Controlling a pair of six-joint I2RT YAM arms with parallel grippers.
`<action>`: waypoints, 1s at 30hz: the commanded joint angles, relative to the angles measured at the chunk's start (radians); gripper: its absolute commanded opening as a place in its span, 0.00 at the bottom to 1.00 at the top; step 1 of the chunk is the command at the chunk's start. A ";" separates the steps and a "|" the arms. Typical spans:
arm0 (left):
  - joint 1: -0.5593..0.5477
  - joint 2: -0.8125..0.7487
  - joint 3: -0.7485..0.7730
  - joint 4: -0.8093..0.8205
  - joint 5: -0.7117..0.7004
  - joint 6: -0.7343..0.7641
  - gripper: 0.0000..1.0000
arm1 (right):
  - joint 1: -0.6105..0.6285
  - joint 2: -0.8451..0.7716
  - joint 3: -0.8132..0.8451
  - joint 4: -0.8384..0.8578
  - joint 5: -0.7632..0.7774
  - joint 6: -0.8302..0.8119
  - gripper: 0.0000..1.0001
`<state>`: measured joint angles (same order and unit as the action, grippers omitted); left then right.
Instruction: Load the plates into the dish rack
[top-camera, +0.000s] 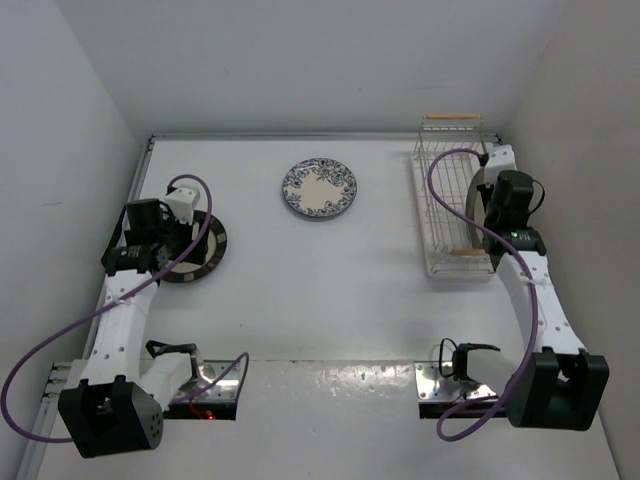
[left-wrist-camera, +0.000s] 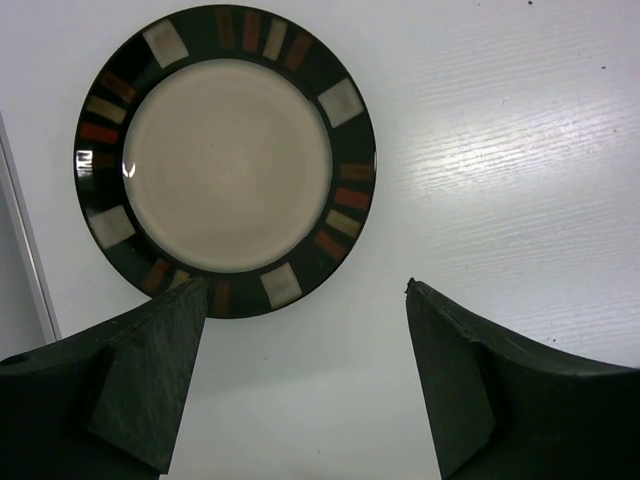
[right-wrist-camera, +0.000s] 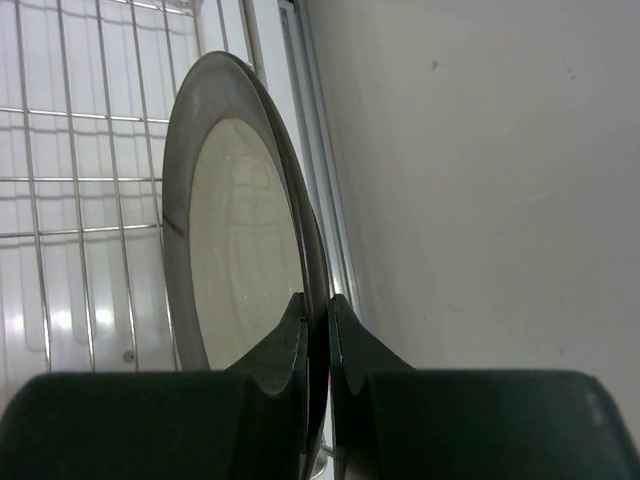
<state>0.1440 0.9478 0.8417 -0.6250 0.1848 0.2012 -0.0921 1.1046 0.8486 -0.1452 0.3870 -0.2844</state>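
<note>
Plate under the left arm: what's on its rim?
Plate: dark rim with cream, red and tan blocks; left wrist view.

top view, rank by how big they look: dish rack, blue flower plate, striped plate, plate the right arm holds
1. dish rack
2. blue flower plate and striped plate: look alike, the striped one partly covered
3. held plate: on edge, shows only as a narrow sliver

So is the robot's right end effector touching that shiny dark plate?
Touching. The right wrist view shows the right end effector pinching the dark plate by its rim from both sides, with no gap.
</note>
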 joint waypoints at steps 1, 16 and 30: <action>0.009 0.015 0.025 0.028 -0.019 -0.008 0.86 | -0.008 -0.017 0.015 0.168 -0.008 -0.027 0.00; 0.393 0.543 0.240 -0.130 0.047 0.069 0.94 | -0.052 0.066 0.019 0.110 -0.118 0.093 0.54; 0.575 0.914 0.306 -0.139 0.341 0.176 0.76 | -0.049 -0.020 0.148 0.039 -0.125 0.134 0.81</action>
<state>0.7090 1.8069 1.1164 -0.7486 0.3985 0.3431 -0.1417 1.1442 0.9451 -0.1150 0.2760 -0.1776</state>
